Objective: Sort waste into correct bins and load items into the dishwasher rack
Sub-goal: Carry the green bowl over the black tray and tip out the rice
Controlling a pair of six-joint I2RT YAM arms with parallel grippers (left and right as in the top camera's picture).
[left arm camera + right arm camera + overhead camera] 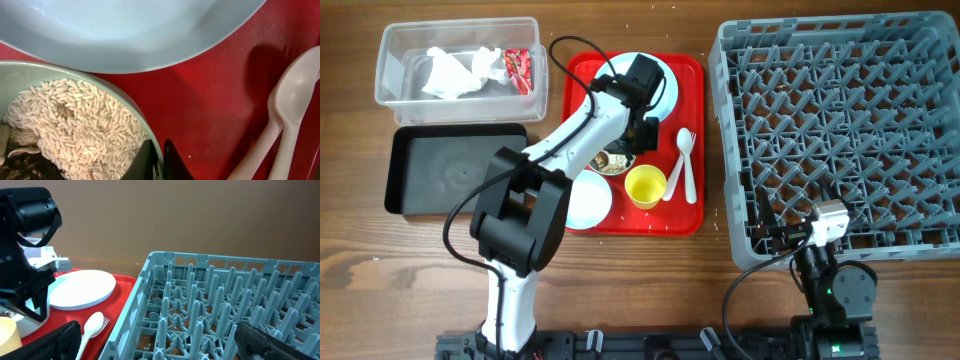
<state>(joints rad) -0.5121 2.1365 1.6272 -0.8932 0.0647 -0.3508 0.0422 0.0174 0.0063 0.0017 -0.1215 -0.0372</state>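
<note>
One pale green bowl [15, 75], heaped with rice [85, 120] and brownish scraps, sits on the red tray [200, 100] just beside the pale blue plate [125, 30]. The left gripper [158, 162] is pinched on its rim, one finger inside and one outside. A white spoon [295, 95] lies nearby. At the dishwasher rack [225, 280], the right gripper [160, 340] hangs with jaws wide apart.

Brown wood-grain table [360, 300] with a matte top, evenly lit, and a plain bare brown wall [175, 215] behind it.
</note>
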